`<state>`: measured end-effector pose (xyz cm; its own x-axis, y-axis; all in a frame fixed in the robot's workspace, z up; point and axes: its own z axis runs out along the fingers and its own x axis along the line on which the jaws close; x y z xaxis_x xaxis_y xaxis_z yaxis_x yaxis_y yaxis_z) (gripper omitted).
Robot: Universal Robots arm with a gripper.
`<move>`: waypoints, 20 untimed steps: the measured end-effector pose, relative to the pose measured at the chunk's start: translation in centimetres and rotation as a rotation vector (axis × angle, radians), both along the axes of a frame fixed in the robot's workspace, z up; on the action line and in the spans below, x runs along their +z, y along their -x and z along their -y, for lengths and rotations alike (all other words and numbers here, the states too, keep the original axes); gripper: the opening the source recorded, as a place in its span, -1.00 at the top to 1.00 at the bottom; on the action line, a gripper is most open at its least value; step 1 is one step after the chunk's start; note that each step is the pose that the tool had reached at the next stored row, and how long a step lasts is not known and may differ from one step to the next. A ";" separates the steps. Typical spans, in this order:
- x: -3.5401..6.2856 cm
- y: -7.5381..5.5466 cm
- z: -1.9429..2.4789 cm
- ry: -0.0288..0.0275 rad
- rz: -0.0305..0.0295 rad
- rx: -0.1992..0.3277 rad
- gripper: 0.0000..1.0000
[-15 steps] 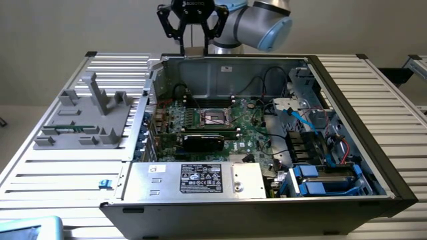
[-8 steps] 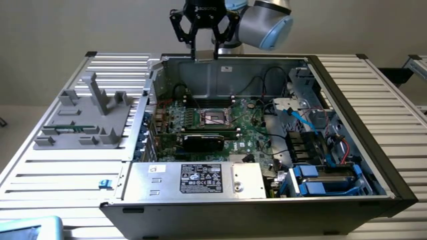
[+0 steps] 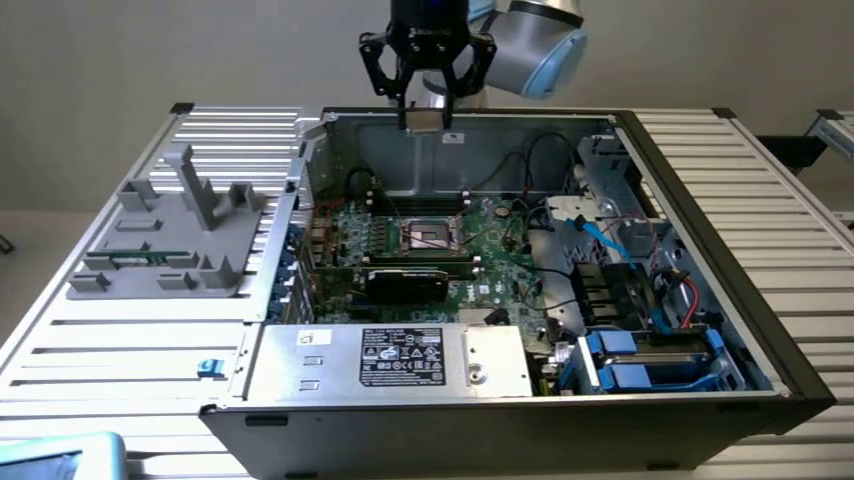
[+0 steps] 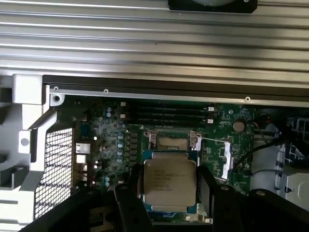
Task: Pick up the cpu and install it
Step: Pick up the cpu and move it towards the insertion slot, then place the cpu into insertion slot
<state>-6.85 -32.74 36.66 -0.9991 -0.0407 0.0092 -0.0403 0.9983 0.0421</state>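
Wrist view, what's the gripper (image 4: 169, 198) got?
- Clamped on the cpu (image 4: 170, 181), silver lid facing us, a finger on each side
- And beyond it?
- Open socket (image 4: 173, 141) on the motherboard (image 4: 116, 140); exterior view has the chip held high over the computer case (image 3: 694, 190)

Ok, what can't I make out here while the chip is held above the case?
- Small flat square silver-grey cpu: wrist view, underside faces away; printed text too small.
- Square metal-framed motherboard socket: wrist view, partly covered by the cpu; exterior view, contacts too small.
- Black pincer: wrist view, finger bases cut off by the picture's edge.
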 end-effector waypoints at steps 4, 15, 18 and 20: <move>-0.74 -0.8 -0.03 0.0000 -0.0005 -0.002 -0.11; -1.70 -1.1 -0.14 0.0003 -0.0049 -0.004 -0.11; -1.70 -1.1 -0.14 0.0003 -0.0049 -0.004 -0.11; -1.70 -1.1 -0.14 0.0003 -0.0049 -0.004 -0.11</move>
<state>-5.77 -32.59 34.96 -0.9992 -0.0369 0.0141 -0.0363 0.9985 0.0420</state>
